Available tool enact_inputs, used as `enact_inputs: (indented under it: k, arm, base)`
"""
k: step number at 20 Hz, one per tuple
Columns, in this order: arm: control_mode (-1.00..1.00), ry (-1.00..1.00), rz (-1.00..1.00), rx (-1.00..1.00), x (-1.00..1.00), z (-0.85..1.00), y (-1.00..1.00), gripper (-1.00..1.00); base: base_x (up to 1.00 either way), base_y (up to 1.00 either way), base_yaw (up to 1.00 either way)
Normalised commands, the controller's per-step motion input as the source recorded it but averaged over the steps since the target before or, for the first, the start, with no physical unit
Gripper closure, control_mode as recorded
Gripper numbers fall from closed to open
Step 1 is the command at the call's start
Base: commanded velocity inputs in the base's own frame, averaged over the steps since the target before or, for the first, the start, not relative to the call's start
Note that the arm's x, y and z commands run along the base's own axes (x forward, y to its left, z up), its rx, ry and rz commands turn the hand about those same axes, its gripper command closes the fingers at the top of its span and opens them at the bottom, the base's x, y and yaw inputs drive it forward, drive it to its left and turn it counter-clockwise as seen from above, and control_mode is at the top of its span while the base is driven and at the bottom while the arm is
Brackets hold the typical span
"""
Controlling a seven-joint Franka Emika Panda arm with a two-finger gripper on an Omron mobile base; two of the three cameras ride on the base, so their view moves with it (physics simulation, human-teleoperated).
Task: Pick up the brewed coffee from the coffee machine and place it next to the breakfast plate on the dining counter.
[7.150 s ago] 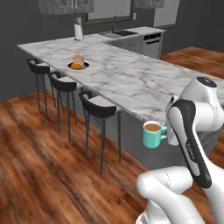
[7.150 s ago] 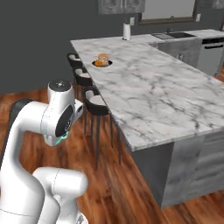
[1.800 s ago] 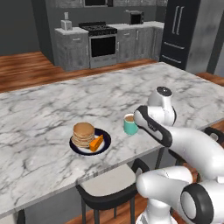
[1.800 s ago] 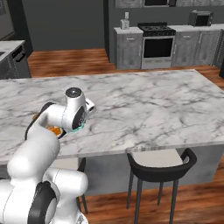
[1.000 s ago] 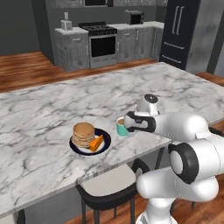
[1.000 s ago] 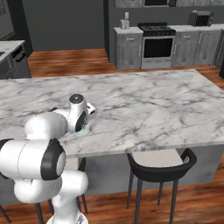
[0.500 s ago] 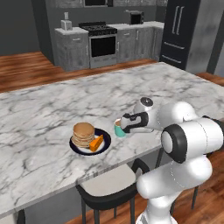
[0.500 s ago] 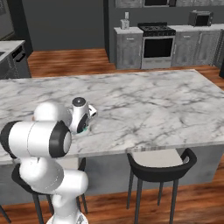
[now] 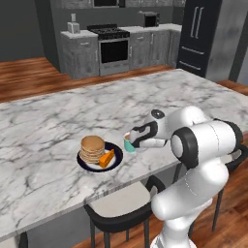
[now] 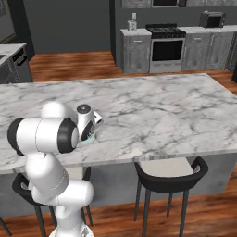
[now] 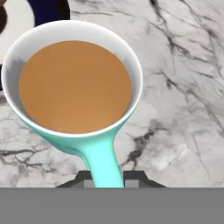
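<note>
On the marble desk [image 9: 43,126], the breakfast plate [image 9: 99,156] with pancakes and an orange wedge stands near the front edge. Just beside it, to the right, is the teal mug of coffee [image 9: 129,143]. The hand [image 9: 135,144] is clenched on the handle of the mug, which the hand view shows between the dark fingertips [image 11: 133,176]. A black stool [image 9: 127,201] stands under the desk edge.

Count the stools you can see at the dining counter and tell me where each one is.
2. One stool is tucked under the near edge of the dining counter, right of the robot; another stool shows partly behind the robot's body on the left. More may be hidden.
</note>
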Motion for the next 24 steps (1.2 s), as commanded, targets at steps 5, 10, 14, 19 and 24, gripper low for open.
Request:
enact_inputs:
  k: [5,10,14,19,24]
  arm:
    - [-1.0,0.0,0.0,0.0,0.23,-0.34,0.03,1.0]
    - [-1.0,0.0,0.0,0.0,0.26,-0.28,0.0,1.0]
    - [-1.0,0.0,0.0,0.0,0.23,-0.26,0.04,-1.0]
    - [-1.0,0.0,0.0,0.0,0.02,0.0,0.11,-1.0]
    - [-1.0,-0.05,0.0,0.0,0.0,0.0,0.08,-1.0]
  base:
    - [0.0,0.0,0.0]
    - [0.0,0.0,0.0]
    - [0.0,0.0,0.0]
    - [0.0,0.0,0.0]
    - [0.0,0.0,0.0]
